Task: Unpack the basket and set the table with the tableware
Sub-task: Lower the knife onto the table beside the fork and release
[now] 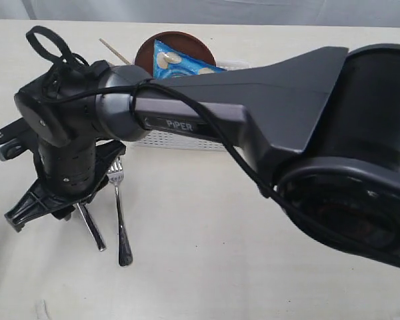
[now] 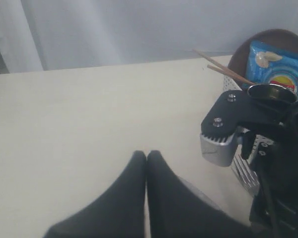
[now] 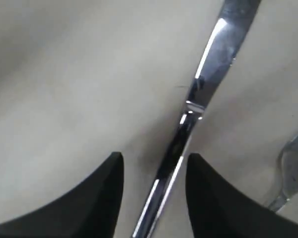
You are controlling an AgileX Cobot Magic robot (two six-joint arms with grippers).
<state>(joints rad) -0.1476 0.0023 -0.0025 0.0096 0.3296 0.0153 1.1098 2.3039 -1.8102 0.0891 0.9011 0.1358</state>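
A steel knife [image 3: 203, 94] lies on the cream table [image 3: 64, 74], its handle running between the fingers of my open right gripper [image 3: 154, 163] with a gap on each side. In the exterior view the right gripper [image 1: 79, 204] points down over the knife [image 1: 93, 232], and a steel fork [image 1: 120, 217] lies just right of it. The fork [image 3: 290, 173] also shows beside the knife. Behind the arm stands the white basket [image 1: 180, 141], holding a brown plate [image 1: 180, 39], chopsticks [image 1: 113, 51] and a shiny cup [image 2: 270, 92]. My left gripper [image 2: 146, 156] is shut and empty over bare table.
A blue chip bag [image 1: 180, 63] leans on the plate in the basket. The right arm [image 1: 267, 100] stretches across the middle from the lower right and hides most of the basket. The right wrist camera housing [image 2: 221, 136] sits close to my left gripper.
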